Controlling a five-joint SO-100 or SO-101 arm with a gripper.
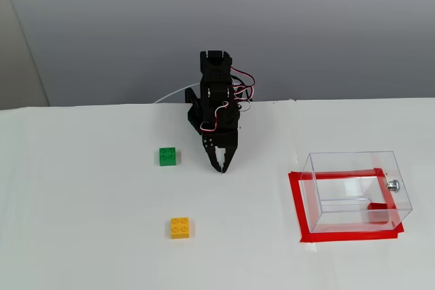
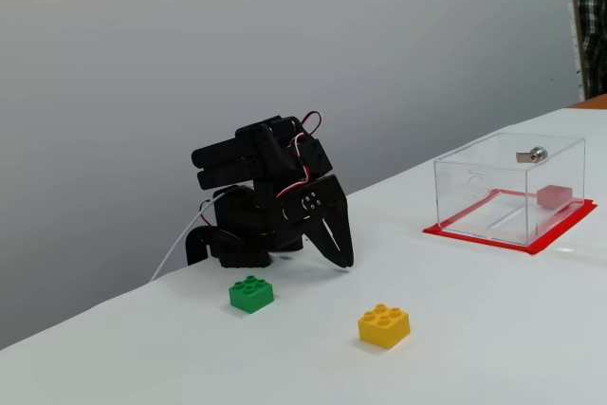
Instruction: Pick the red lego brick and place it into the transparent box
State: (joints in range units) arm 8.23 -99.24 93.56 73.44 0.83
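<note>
The red brick already lies inside the clear box, well off to the right of the folded arm's empty, closed pincer, so nothing seems left to do.

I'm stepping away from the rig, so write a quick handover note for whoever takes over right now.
Gripper: folded at rest by the arm's base, tips on or just above the table, jaws together, holding nothing.
Red lego brick: already inside the transparent box, at the end near its silver knob.
The box stands on the red tape rectangle.
Green brick and yellow brick lie loose on the table, untouched.
Done: pick and place looks complete.
Left: nothing apparent.
</note>
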